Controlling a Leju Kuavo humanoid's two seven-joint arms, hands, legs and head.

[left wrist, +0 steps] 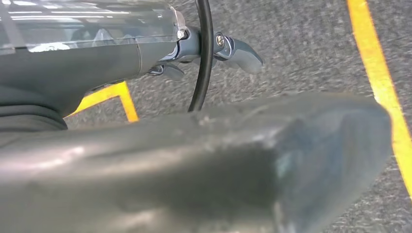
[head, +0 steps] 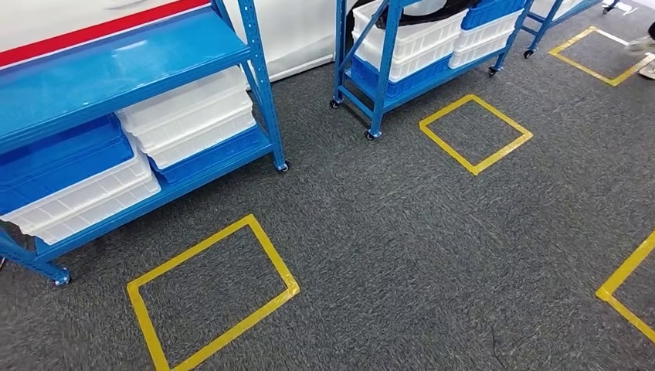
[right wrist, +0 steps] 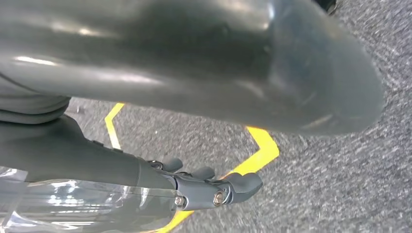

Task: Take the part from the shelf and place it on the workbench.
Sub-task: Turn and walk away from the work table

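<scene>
A blue metal shelf (head: 116, 69) stands at the left in the head view, with white bins (head: 189, 116) and a blue bin (head: 62, 158) on its lower levels. I cannot make out a part inside them. My left hand (left wrist: 145, 63) hangs above the grey carpet, its fingers (left wrist: 243, 53) loosely extended with nothing in them and its thumb (left wrist: 291, 160) blurred up close. My right hand (right wrist: 121, 165) hangs the same way over the carpet, with its fingers (right wrist: 238, 187) apart and nothing held.
A second blue wheeled shelf (head: 378, 93) with white and blue bins (head: 417, 42) stands at the back. Yellow tape squares (head: 212, 297) (head: 475, 133) mark the grey carpet. A person's shoes (head: 645, 46) show at the far right.
</scene>
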